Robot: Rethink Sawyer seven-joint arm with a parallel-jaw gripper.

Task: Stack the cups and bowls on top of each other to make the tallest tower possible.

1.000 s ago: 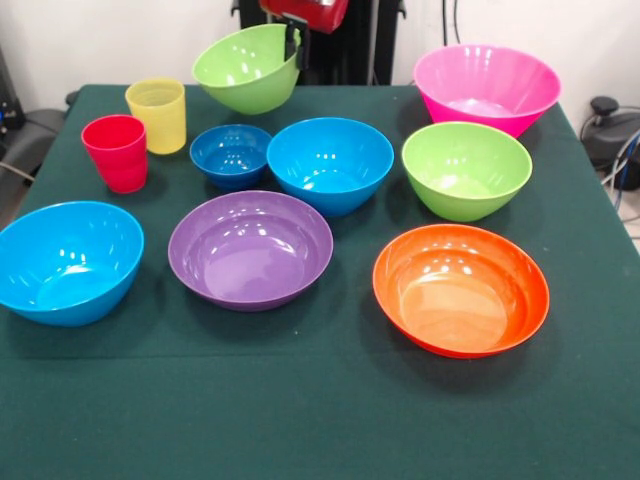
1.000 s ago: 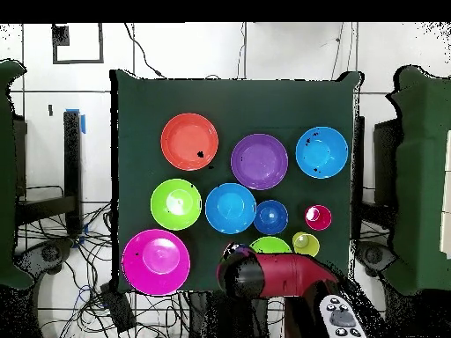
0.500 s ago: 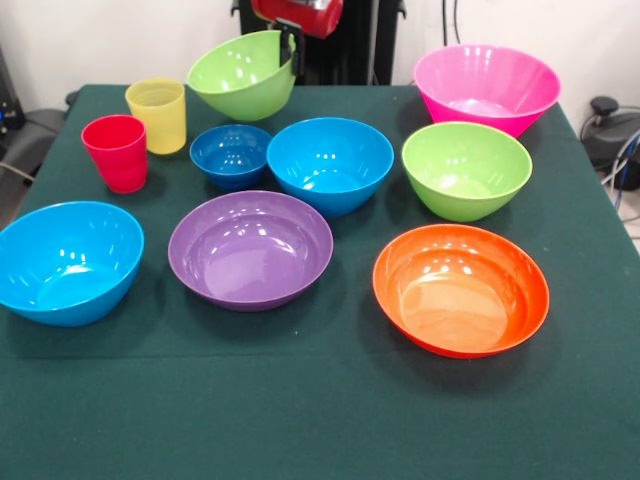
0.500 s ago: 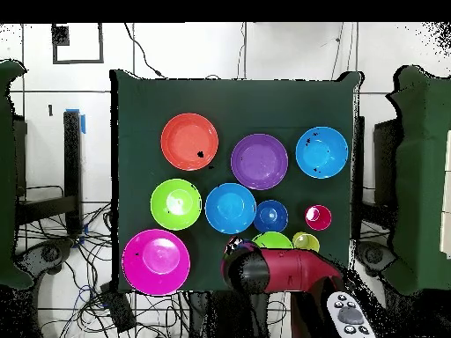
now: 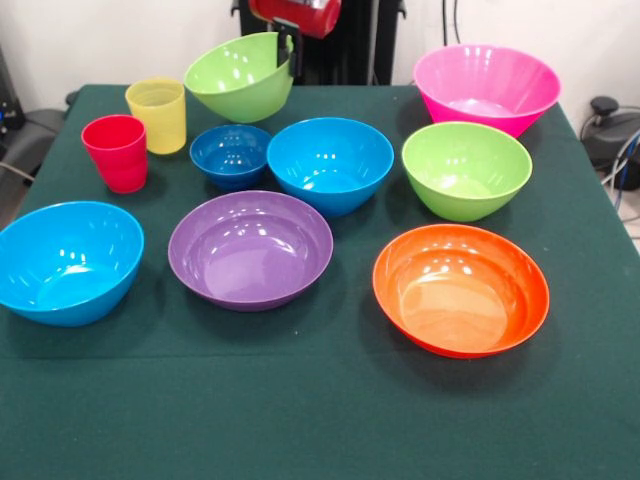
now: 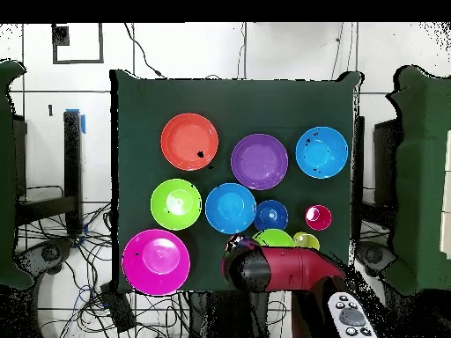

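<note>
No writing is legible anywhere; the gripper [image 5: 291, 48] is clamped on the rim of a tilted lime green bowl [image 5: 238, 75], which hangs beside and below it

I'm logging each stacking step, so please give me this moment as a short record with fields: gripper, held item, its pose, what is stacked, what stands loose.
gripper: gripper shut on the rim of a lime green bowl
held item pose: tilted, opening toward the camera in the front view, at the table's far side
stacked: nothing yet
loose on table: pink bowl, second lime green bowl, two light blue bowls, dark blue bowl, purple bowl, orange bowl, red cup, yellow cup
</note>
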